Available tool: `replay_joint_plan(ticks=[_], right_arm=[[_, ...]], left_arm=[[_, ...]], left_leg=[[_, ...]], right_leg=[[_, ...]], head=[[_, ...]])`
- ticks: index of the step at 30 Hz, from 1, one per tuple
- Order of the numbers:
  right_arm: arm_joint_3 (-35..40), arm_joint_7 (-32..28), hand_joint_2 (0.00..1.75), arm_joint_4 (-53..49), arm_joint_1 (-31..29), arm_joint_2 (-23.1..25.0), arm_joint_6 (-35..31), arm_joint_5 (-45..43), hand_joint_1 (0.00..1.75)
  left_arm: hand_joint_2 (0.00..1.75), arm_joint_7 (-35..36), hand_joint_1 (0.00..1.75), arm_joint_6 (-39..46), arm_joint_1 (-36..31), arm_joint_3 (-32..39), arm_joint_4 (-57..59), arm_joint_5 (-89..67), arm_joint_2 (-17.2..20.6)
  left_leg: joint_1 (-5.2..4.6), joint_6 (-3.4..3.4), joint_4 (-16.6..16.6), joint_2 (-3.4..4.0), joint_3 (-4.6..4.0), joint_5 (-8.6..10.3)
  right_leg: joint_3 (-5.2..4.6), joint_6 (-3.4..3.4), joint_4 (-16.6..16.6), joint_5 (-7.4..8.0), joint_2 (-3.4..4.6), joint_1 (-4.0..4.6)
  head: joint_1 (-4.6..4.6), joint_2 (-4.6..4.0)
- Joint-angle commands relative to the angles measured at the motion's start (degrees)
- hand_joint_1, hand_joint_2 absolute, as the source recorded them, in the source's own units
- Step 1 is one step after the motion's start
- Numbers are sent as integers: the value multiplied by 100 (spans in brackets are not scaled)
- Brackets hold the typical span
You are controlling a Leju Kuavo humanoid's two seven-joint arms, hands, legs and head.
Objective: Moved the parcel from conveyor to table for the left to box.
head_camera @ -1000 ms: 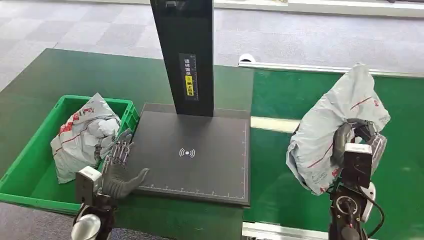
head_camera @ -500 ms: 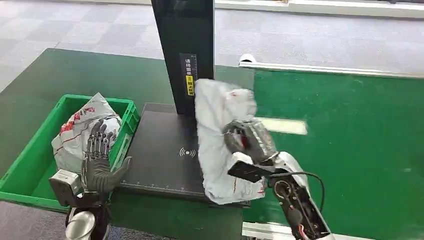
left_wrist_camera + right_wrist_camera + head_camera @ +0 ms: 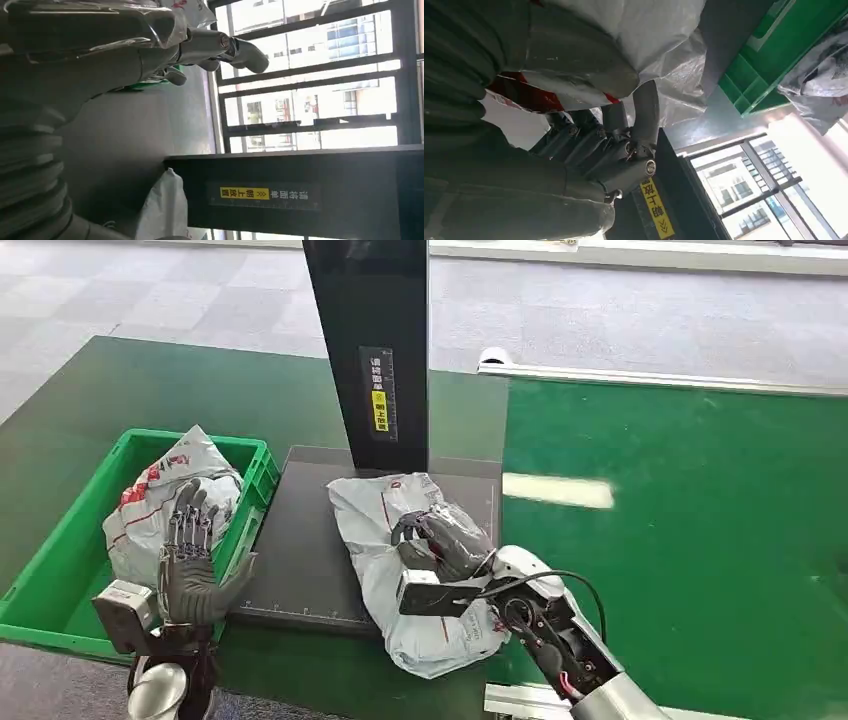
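I see my right hand (image 3: 445, 545) down on the parcel (image 3: 400, 560), its fingers (image 3: 432, 530) clenched around a bunch of the grey plastic. The parcel lies on the black scan pad (image 3: 300, 540) on the counter (image 3: 120, 390), just in front of the black post (image 3: 368, 350) with the yellow label. Its near end hangs over the pad's front edge toward me. In the right wrist view the fingers (image 3: 624, 145) curl into the crumpled bag (image 3: 639, 35), with red print showing under the thumb, so I read that hand as grasping the parcel.

My left hand (image 3: 195, 565) is raised at the pad's left edge, between the pad and the green bin (image 3: 60, 540). Its fingers (image 3: 190, 515) are spread and released, holding nothing. In the left wrist view the fingers (image 3: 235, 47) stand apart in open air, with the post (image 3: 300, 195) and a corner of the parcel (image 3: 167, 210) beyond them.

A second grey bag (image 3: 160, 500) with red print sits inside the bin, just behind my left hand. The green conveyor (image 3: 680, 530) runs along the right of the counter.
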Motion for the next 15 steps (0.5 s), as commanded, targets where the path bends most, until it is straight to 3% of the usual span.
replay_joint_plan(ticks=[1,3,6,7,10,15], right_arm=[[452,48,175,633,-378,-28,497,-67,175],[882,43,175,1195,-557,192,1029,-162,175],[1183,24,175,1716,-486,413,1114,-300,175],[-171,784,175,1639,64,478,-498,-1117,0],[-770,188,175,777,573,-121,-221,-1762,0],[-1131,180,175,326,698,-160,154,-2138,0]], left_arm=[[175,0,0,3,-32,62,176,8,87],[175,17,0,42,-84,98,207,16,97],[175,50,0,67,-34,152,197,6,89],[175,176,0,41,100,182,67,-93,53],[175,217,0,-84,358,110,-200,-208,-17],[175,222,0,-105,208,79,-30,-238,-55]], left_leg=[[-3,3,-6,13,4,1],[-1,6,-14,19,5,5],[1,0,-8,25,14,-2],[1,0,-12,27,14,0],[2,3,-16,-20,15,4],[-4,7,0,-10,-10,1]], right_leg=[[1,0,-5,4,7,-2],[1,0,-15,10,8,1],[8,-2,-8,5,21,2],[8,-2,-10,6,21,3],[21,1,-21,-3,-25,4],[-1,6,-6,-1,-21,-3]], head=[[0,0],[0,0],[2,2],[0,2],[0,0],[5,2]])
